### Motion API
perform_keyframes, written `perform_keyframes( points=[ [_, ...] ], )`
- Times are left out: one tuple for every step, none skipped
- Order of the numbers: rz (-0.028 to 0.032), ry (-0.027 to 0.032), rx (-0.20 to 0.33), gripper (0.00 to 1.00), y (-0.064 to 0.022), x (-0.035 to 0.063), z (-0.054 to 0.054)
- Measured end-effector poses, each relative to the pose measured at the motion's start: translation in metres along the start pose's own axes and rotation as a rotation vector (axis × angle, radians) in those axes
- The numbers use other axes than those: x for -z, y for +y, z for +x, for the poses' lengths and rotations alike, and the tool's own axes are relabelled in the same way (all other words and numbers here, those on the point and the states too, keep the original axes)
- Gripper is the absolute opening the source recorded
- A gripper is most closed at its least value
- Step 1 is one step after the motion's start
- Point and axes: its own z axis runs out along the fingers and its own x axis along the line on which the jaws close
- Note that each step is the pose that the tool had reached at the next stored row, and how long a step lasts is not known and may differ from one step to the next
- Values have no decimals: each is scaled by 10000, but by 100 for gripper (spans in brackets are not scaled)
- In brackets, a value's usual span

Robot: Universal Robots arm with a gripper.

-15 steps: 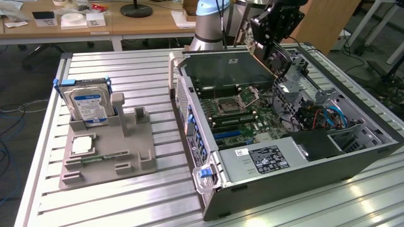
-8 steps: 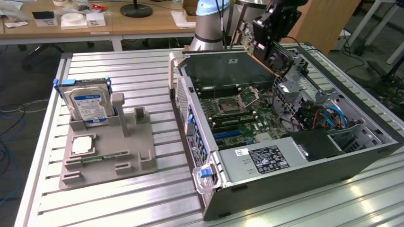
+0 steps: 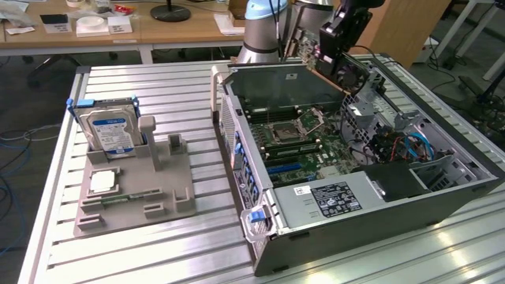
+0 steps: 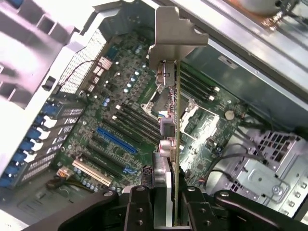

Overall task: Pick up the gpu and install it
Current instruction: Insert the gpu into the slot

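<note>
gpu [image 3: 327,68] held in the air over the open computer case [image 3: 442,195], clamped by the gripper [image 3: 337,44].
Exterior view: card tilted, above the case's far end, clear of the motherboard [image 3: 304,145] inside the case; hard drive [image 3: 110,133] stands in a grey holder [image 3: 134,198] well apart from the case. Wrist view: gripper [image 4: 166,211] fingers [image 4: 137,209] pinched on the gpu [image 4: 168,127], seen edge-on, silver bracket [image 4: 174,36] at its far end, hanging above the case's motherboard [image 4: 120,106], apart from the blue slot [image 4: 115,139].

arm [image 3: 264,23]: base behind computer case [image 3: 379,219], reaching over it | gripper [image 3: 341,29]: above the case's open side, pointing down into it | fingers [image 4: 139,209]: closed on gpu [image 4: 167,127]
</note>
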Motion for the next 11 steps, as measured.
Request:
perform_keyframes(
  points=[
    [-3,6,170,28,0,0,0],
    [-6,12,340,28,0,0,0],
    [-10,18,509,28,0,-1,0],
    [-14,24,695,28,0,-1,0],
    [-17,31,866,28,0,-1,0],
    [-20,37,1036,28,0,-1,0],
    [-24,43,1205,28,0,-2,0],
    [-28,49,1375,28,0,-2,0],
    [-31,55,1548,28,0,-2,0],
    [-35,61,1744,28,0,-3,0],
    [-38,68,1924,28,0,-3,0]
  ],
)
